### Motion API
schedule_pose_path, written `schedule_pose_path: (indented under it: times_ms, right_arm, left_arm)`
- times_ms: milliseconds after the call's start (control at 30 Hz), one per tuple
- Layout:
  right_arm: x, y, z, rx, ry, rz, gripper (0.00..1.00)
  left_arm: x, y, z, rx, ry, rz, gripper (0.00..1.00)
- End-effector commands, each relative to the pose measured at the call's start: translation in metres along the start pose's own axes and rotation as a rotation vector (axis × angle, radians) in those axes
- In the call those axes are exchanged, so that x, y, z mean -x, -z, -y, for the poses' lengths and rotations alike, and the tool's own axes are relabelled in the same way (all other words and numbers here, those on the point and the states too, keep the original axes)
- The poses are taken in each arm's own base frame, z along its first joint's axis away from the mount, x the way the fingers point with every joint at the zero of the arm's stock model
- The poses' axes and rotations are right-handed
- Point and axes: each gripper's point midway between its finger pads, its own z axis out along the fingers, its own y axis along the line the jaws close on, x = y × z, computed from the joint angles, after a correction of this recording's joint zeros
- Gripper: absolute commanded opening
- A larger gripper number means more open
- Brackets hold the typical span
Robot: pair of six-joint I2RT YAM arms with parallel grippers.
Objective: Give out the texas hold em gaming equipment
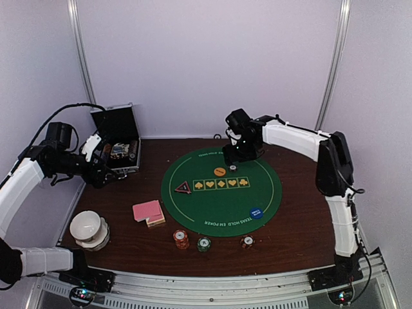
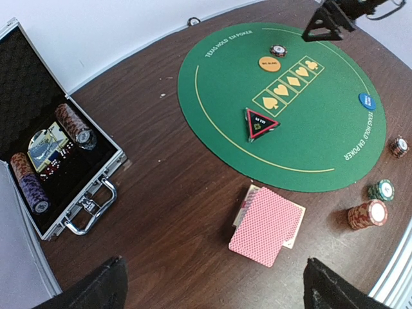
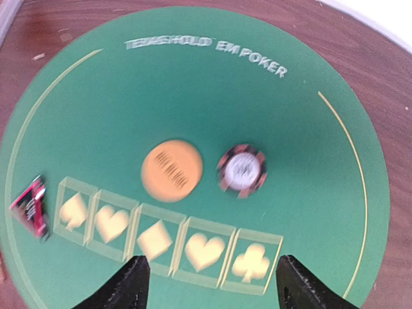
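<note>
Risk check, left to right.

The left gripper [image 2: 214,273] is spread wide and holding nothing. It hangs above the wood with the black metal-edged case [image 2: 58,167] ahead and off to its left, lid up. With the fingers that wide, I'd worry about clipping the case's front edge or handle if it goes in for the chip rolls.

Right in front of it, roughly between its fingers, is the loose pile of pink-backed playing cards [image 2: 267,225]. It's thin, fanned and flat on bare wood, so a shallow pinch would likely just shove it around. The white bowl [image 1: 85,225] sits back toward the arm's base, out of the way.

Further ahead and right is the round green felt mat [image 2: 322,135]. The red striped chip stack [image 2: 367,214], the green one [image 2: 382,189] and a smaller stack [image 2: 399,146] stand close to the near table edge, so a bump could send chips rolling off.

The right gripper [image 3: 212,264] also has its jaws apart with nothing between them. Just ahead of it on the felt are the orange round button disc [image 3: 171,170] and a small striped poker chip [image 3: 242,170], close beside each other. The wrist view is blurry, so I can't swear it's a single chip. Coming down there could knock either one.

The blue round button disc [image 1: 256,212] lies well back toward that arm's base.

Room-wise, there's open wood between the case and the mat. The far table edge and the wall are close behind the right gripper.
</note>
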Motion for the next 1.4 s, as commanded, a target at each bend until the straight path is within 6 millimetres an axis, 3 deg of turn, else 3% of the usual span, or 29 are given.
schedule_pose_path:
  times_ms: [0, 133, 300, 500, 633, 767, 1067, 1367]
  right_arm:
    - [-0.031, 0.055, -0.039, 0.031, 0.111, 0.046, 0.73]
    - [-0.097, 0.076, -0.06, 0.056, 0.165, -0.015, 0.76]
    - [-0.17, 0.094, -0.059, 0.043, 0.193, -0.105, 0.79]
    - [-0.227, 0.105, -0.069, 0.091, 0.23, -0.189, 0.86]
    - [-0.256, 0.101, -0.076, 0.119, 0.26, -0.253, 0.89]
    - [-0.271, 0.097, -0.078, 0.136, 0.269, -0.284, 0.87]
    - [-0.284, 0.093, -0.081, 0.15, 0.277, -0.316, 0.76]
    - [-0.294, 0.086, -0.077, 0.133, 0.282, -0.34, 0.72]
  left_arm:
    - [0.007, 0.002, 0.004, -0.021, -0.017, 0.025, 0.98]
    - [0.005, 0.001, 0.004, -0.021, -0.015, 0.018, 0.98]
    - [0.003, 0.0, 0.006, -0.028, -0.021, 0.018, 0.97]
    - [0.002, -0.001, 0.007, -0.035, -0.02, 0.016, 0.98]
    - [0.001, -0.001, 0.007, -0.032, -0.021, 0.015, 0.98]
    - [0.0, -0.001, 0.007, -0.029, -0.021, 0.012, 0.98]
    - [-0.001, 0.0, 0.007, -0.027, -0.026, 0.013, 0.98]
    - [-0.001, 0.0, 0.008, -0.029, -0.027, 0.015, 0.98]
